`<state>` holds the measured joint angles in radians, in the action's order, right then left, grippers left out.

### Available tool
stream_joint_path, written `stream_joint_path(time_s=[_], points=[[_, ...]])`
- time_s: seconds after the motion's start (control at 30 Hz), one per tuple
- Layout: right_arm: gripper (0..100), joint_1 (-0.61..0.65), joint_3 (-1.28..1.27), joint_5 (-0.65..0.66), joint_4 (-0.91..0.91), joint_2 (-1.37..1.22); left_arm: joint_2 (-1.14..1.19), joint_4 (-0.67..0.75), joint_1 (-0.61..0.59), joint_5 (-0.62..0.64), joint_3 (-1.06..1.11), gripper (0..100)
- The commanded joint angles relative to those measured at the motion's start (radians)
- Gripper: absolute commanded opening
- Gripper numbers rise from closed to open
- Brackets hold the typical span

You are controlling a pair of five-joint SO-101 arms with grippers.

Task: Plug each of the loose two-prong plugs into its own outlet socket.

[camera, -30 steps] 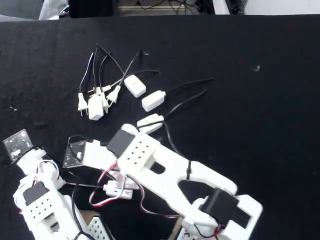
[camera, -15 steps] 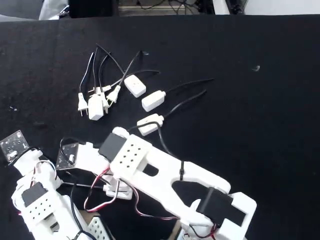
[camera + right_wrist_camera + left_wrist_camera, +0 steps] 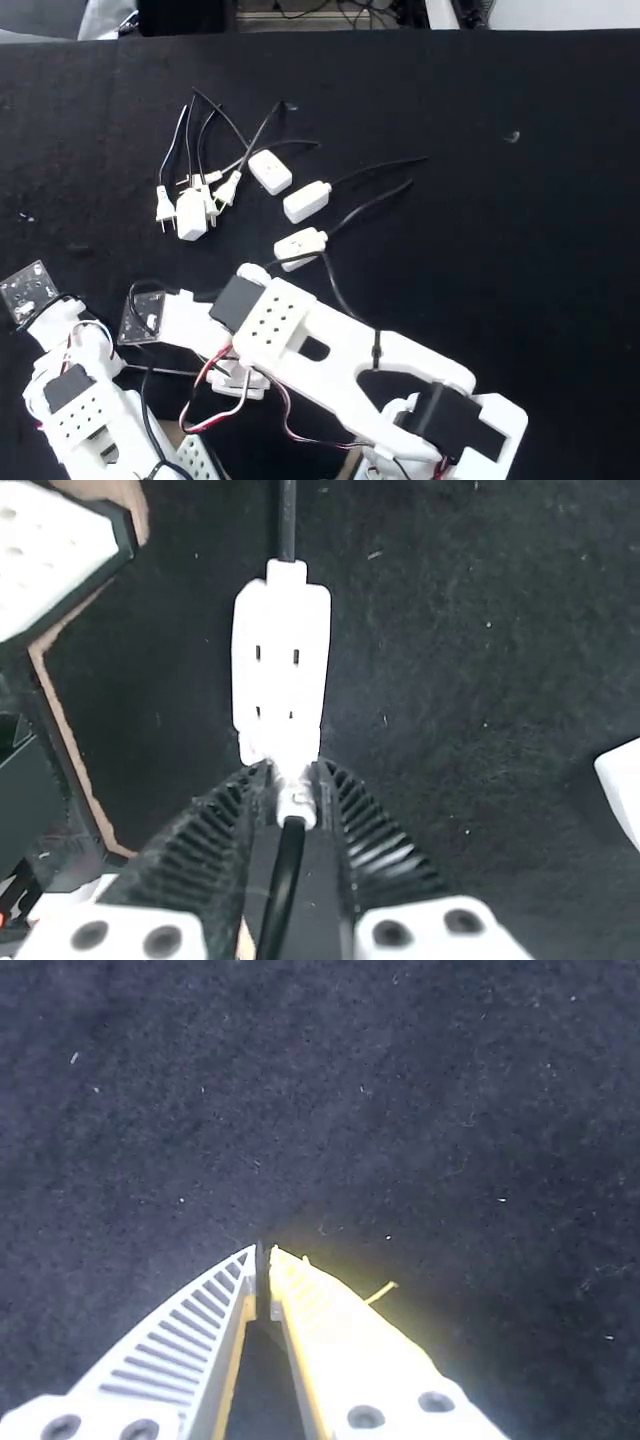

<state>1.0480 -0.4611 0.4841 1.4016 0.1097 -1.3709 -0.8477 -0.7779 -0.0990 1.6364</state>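
Your right gripper (image 3: 292, 780) is clamped on what looks like a small white plug (image 3: 293, 802), its black cord running back between the jaws. It sits touching the near end of the outlet socket (image 3: 281, 670); you cannot tell whether the prongs are in. That socket lies flat on the black table (image 3: 480, 630), straight ahead of the fingertips. Its long axis is in line with the gripper, so any push should run along that axis. Your left gripper (image 3: 262, 1260) is closed on nothing over bare cloth. The other loose plugs (image 3: 190, 205) lie bunched beside another socket (image 3: 307, 200).
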Motion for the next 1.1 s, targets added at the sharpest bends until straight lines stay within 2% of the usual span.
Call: stream_joint_path(time_s=[0.0, 0.13, 0.4, 0.7, 1.07], points=[[1.1, 0.066, -0.01, -0.034, -0.032, -0.059, -0.006, 0.014, -0.008, 0.009, -0.024, 3], [1.1, 0.104, -0.015, -0.049, -0.026, -0.059, -0.006, 0.014, -0.008, 0.009, -0.024, 3], [1.1, 0.043, -0.056, -0.041, -0.032, -0.059, -0.006, 0.014, -0.008, 0.008, -0.024, 3], [1.1, 0.037, -0.091, -0.043, -0.035, -0.047, -0.006, 0.014, -0.008, 0.008, -0.024, 3], [1.1, 0.083, -0.194, -0.051, -0.075, 0.041, -0.006, 0.014, -0.008, 0.008, -0.024, 3]])
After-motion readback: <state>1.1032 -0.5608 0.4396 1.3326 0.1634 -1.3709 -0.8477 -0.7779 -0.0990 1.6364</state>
